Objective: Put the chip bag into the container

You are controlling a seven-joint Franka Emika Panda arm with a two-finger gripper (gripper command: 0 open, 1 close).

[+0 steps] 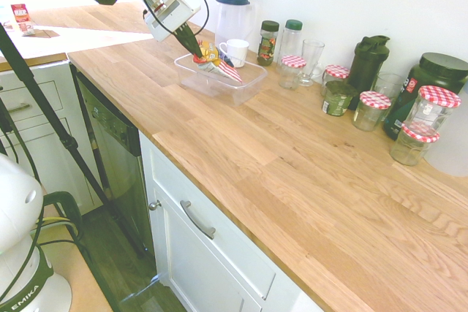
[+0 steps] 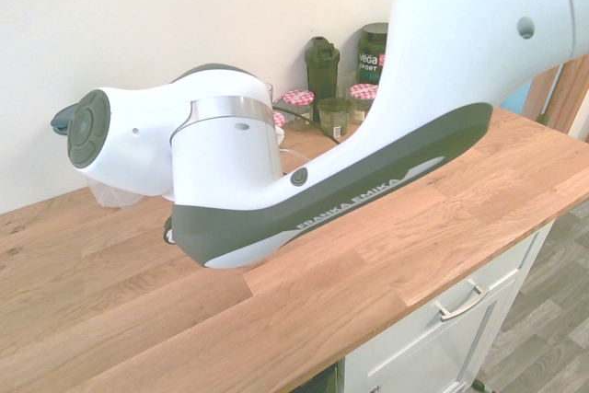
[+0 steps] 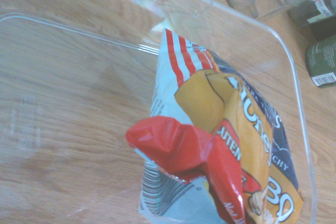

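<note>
First exterior view showed the gripper (image 1: 197, 56) clenched on the glossy red and yellow chip bag (image 1: 214, 62), which hung inside the clear shallow rectangular plastic container (image 1: 248, 82), striped end lowest. Placing looked nearly done; next the fingers would need to let go. Just behind the container stood a white mug (image 1: 235, 52).

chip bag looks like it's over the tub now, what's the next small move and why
Probably open the gripper and let go. It is shut on the chip bag, which hangs inside the container's rim, its striped end low over the floor. The wrist view shows the bag within the walls, so a release should land it inside.
</note>
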